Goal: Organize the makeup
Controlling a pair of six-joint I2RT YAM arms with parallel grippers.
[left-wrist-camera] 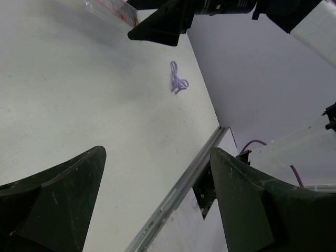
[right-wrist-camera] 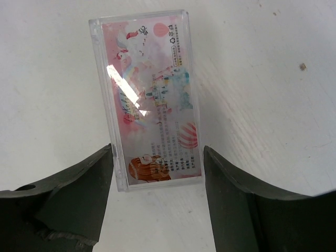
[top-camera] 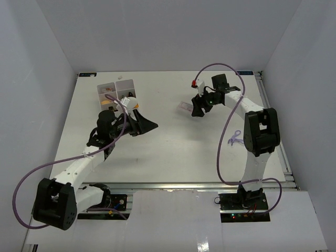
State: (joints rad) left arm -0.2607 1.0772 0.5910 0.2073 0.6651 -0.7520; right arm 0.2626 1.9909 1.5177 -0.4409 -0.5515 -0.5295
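Your right gripper [right-wrist-camera: 157, 181] is partly closed and holds one clear flat packet. Its fingers [right-wrist-camera: 79, 194] flank the near end. The packet is held up toward the far edge of the table [top-camera: 168, 152], right of centre, with its long axis pointing away from the wrist. The right wrist view shows its pink label. Your left gripper [left-wrist-camera: 157, 152] is wide open and empty. Only the overhead view shows the one white box [top-camera: 115, 92], near the far left corner.
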